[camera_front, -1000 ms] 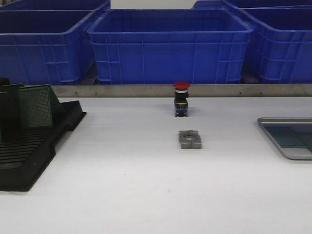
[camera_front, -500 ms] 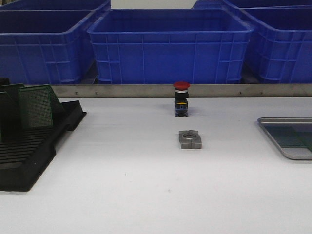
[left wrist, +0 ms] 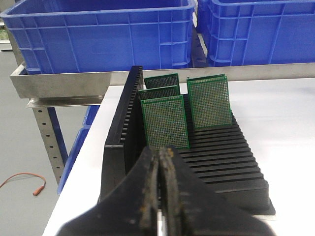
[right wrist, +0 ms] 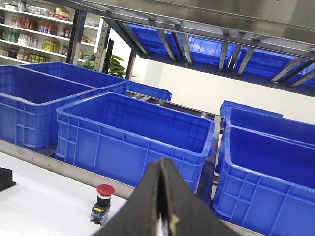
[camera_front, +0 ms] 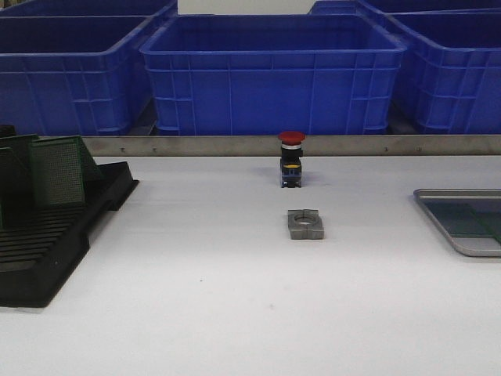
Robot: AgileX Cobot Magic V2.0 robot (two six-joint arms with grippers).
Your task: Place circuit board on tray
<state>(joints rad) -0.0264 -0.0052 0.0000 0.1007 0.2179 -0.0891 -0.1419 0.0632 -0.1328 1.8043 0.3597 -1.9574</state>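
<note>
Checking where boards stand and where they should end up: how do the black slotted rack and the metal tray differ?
The rack is black and slotted, on the table's left, with green circuit boards upright in it. The tray is silvery, flat, shallow, on the right. Both rest on the white table.

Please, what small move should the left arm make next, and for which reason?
Probably open the left pincer and ease it forward to the nearest circuit board. The pincer is shut and holds nothing, the boards stand upright in the black rack, and the tray waits on the far right.
</note>
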